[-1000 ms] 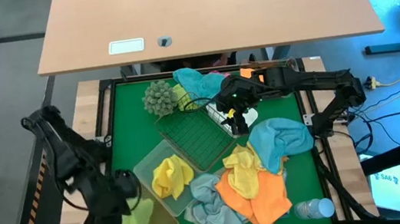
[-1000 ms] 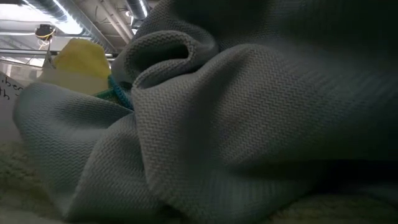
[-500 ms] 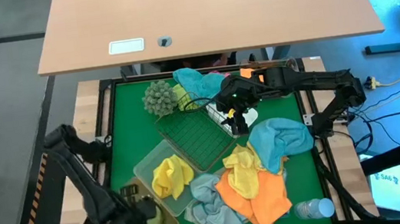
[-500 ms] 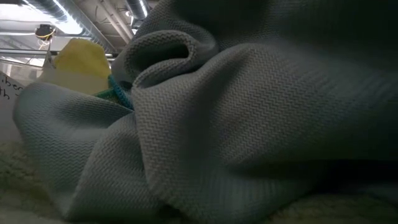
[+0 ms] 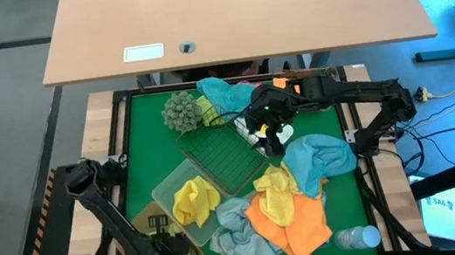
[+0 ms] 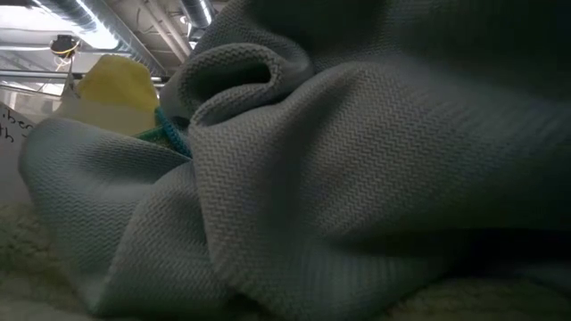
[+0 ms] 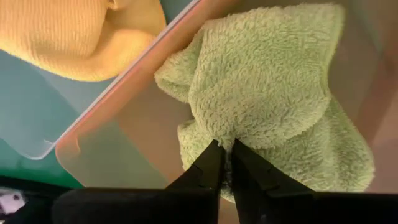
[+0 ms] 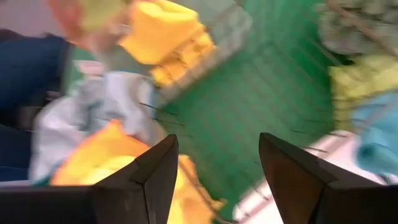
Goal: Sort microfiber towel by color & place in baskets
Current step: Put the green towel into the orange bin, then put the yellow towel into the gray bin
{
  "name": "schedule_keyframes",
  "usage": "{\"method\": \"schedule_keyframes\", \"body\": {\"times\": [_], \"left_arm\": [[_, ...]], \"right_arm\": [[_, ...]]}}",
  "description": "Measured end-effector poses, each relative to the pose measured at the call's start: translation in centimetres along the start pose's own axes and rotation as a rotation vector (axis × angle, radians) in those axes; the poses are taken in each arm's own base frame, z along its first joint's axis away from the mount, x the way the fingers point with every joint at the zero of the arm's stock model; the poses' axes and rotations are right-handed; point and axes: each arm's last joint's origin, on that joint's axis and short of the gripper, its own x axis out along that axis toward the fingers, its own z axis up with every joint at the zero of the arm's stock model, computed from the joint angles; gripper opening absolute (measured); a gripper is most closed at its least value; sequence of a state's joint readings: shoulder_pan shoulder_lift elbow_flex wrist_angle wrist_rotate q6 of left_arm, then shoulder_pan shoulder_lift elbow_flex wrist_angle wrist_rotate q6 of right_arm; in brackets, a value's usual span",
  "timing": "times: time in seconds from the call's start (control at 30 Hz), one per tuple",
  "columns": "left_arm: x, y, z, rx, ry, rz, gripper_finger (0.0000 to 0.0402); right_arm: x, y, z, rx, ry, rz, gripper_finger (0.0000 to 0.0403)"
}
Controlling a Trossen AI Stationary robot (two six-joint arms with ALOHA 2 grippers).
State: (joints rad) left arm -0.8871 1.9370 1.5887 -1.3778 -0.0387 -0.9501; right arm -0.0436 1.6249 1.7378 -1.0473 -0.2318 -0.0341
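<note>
Lime-green fluffy microfiber towel (image 7: 273, 112) lying in amber translucent plastic basket (image 5: 154, 226), directly under left gripper (image 7: 225, 163); right gripper (image 8: 214, 180) spread, well apart.

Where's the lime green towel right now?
The lime green towel lies in the amber basket at the table's front left in the high view, beside the clear basket holding a yellow towel, with the left gripper just above it.

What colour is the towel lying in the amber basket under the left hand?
Lime green: a fluffy microfiber towel in the amber plastic basket, clearest in the left wrist view.
</note>
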Motion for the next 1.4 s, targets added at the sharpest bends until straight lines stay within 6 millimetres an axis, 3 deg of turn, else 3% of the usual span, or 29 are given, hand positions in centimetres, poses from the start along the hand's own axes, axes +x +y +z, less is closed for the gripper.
{"method": "schedule_keyframes", "body": {"times": [0.33, 0.53, 0.77, 1.07, 1.27, 1.4], "left_arm": [[0.5, 0.9, 0.5, -0.145, 0.052, 0.071, 0.01], [0.4, 1.2, 0.3, -0.105, 0.077, 0.095, 0.0111], [-2.2, 2.6, -0.8, -0.19, 0.024, 0.04, 0.0112], [-6.0, 4.8, -2.6, -0.248, -0.217, 0.005, 0.0112], [-7.6, 6.1, -2.5, -0.14, -0.445, 0.055, 0.0112], [-7.9, 6.1, -1.8, -0.081, -0.564, 0.093, 0.0112]], "right_arm": [[0.6, 3.6, 0.6, -0.096, -0.054, 0.104, 0.0223], [1.1, 6.8, 0.2, -0.165, -0.039, 0.099, 0.0223], [1.3, 10.5, -0.6, -0.186, -0.015, 0.077, 0.0223], [1.2, 14.4, -2.8, -0.033, 0.059, -0.056, 0.0223], [1.4, 16.1, -3.7, 0.106, 0.03, -0.176, 0.0223], [2.9, 16.6, -4.2, 0.188, 0.052, -0.26, 0.0223]]}}
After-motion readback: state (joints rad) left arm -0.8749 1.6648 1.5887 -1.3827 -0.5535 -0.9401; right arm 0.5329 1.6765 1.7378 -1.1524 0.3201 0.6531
